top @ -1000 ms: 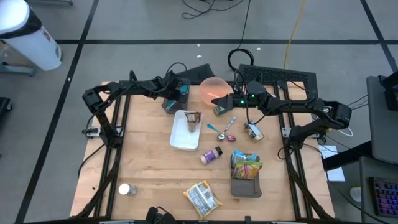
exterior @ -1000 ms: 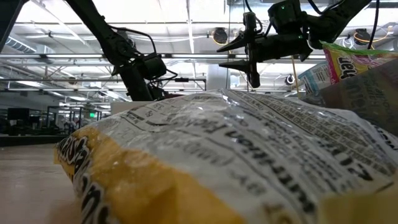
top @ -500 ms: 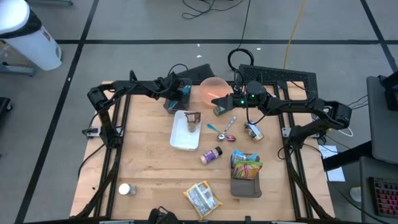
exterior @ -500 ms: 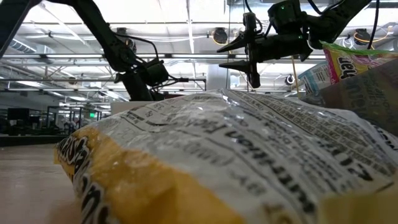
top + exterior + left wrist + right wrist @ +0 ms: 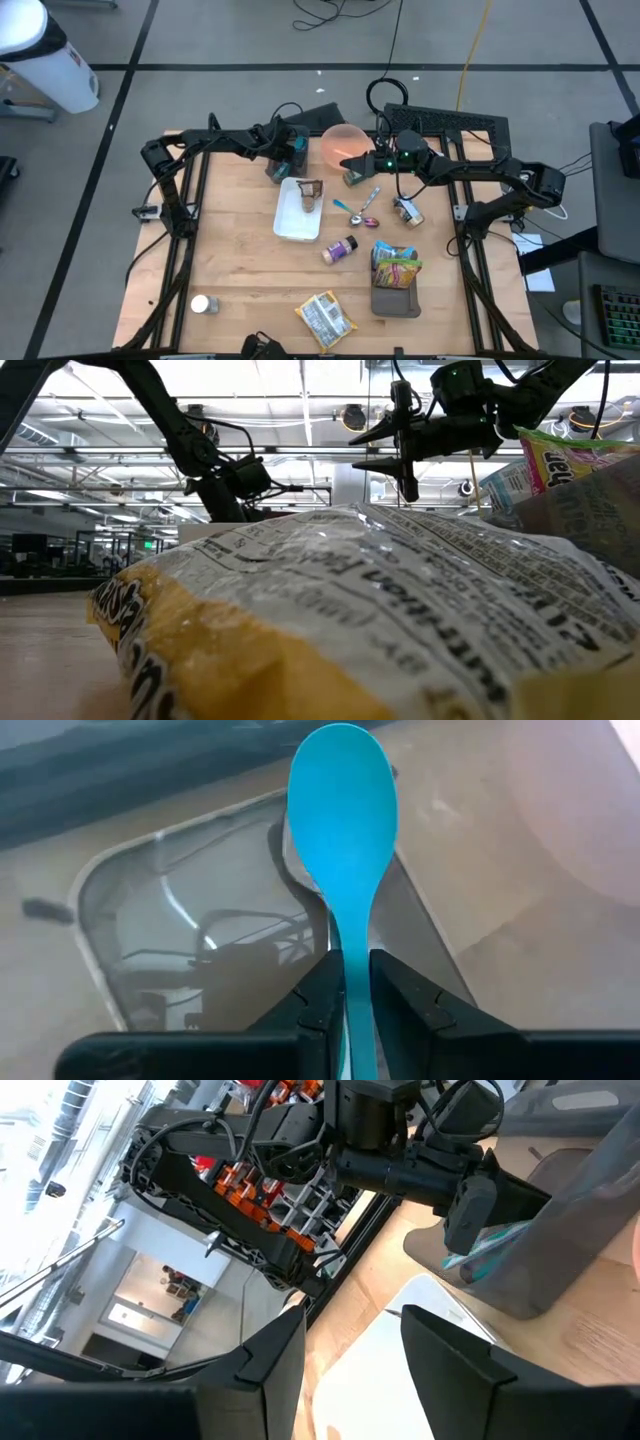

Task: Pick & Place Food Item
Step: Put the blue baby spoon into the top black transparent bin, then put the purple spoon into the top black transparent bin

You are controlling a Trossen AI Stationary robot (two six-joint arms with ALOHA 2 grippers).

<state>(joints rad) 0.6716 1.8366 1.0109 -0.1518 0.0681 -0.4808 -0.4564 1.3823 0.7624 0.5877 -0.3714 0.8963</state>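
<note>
**Spoon over the tray — place it low and let go gently**

Nearest the low camera lies a yellow snack bag (image 5: 330, 620), filling most of that view; we leave it alone. Farther up the table, our left gripper (image 5: 348, 1010) pinches a blue spoon (image 5: 341, 810) by its handle, fingers close together on it, bowl pointing forward over the grey tray (image 5: 298, 208). We judge the step is setting the spoon down: we should lower it near the tray floor, keep it level, then ease the fingers apart so it does not bounce. Beyond, our right gripper (image 5: 345, 1345) waits near the pink bowl (image 5: 344, 143), half open — holding nothing.
</note>
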